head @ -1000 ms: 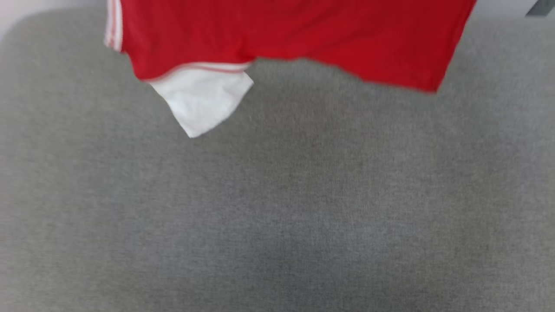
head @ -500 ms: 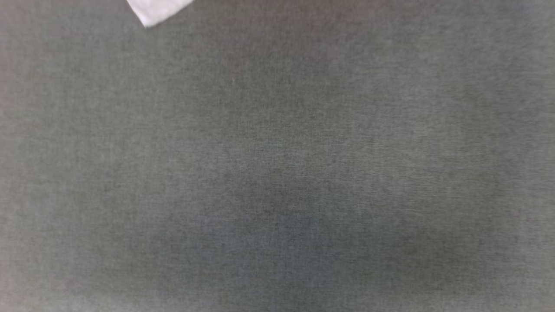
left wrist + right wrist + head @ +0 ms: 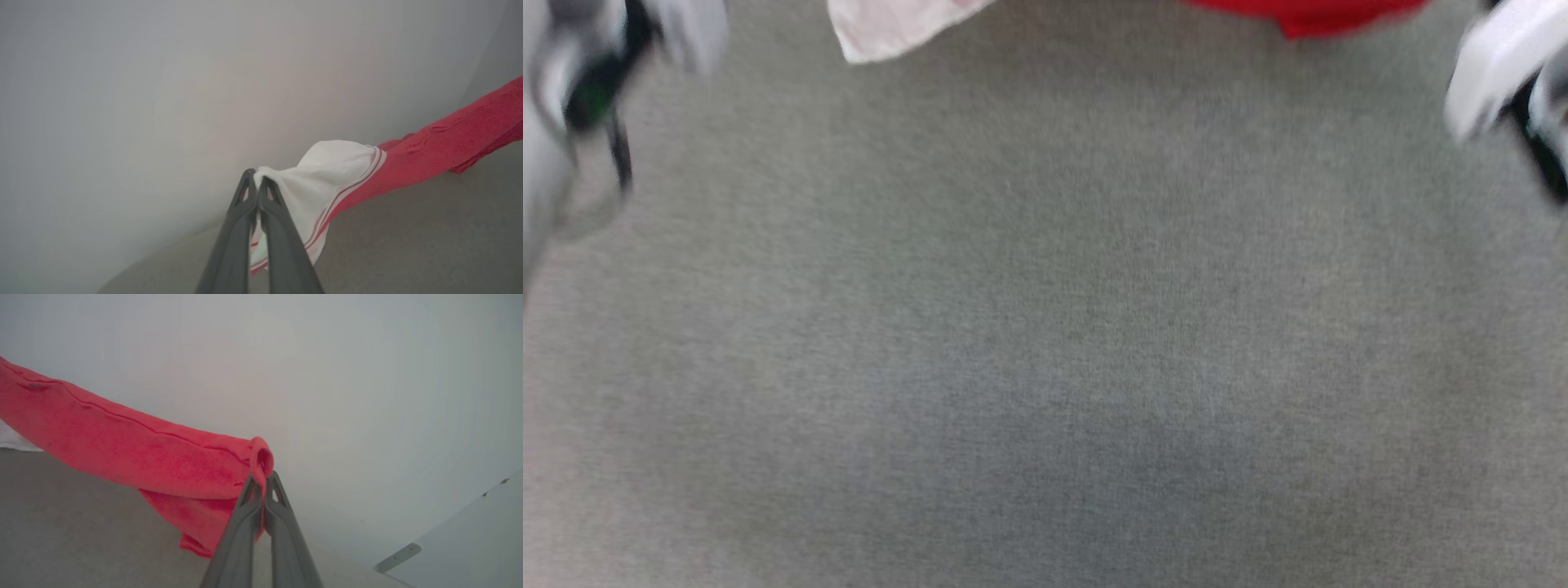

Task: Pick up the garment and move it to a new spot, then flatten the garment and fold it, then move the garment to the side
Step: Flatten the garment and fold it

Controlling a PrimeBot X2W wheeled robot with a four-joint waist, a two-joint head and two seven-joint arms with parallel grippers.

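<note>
Red shirt (image 3: 122, 441) stretches sideways above grey cloth (image 3: 1045, 367), taut: our left gripper (image 3: 256, 176) pinches the white sleeve (image 3: 331, 167), our right gripper (image 3: 263, 477) what may be a hem corner. Blurred head view crops it.

A grey cloth-covered surface (image 3: 1045, 327) with a fine woven grain carries everything here. Under the left pincer (image 3: 256, 181) it runs out beneath the fingers and to their right. Its rounded edge curves away low and to their left, against a pale wall (image 3: 122, 102). Under the right pincer (image 3: 263, 479) the same grey cloth spreads beneath the fingers and to their left. Between the two pincers the garment (image 3: 429, 151) hangs over this cloth. Its red fabric sags lowest to the right of the left pincer, close to the surface, and whether it touches there cannot be told. A soft darker shadow (image 3: 1094, 457) lies on the cloth, nearer the robot than either pincer.
</note>
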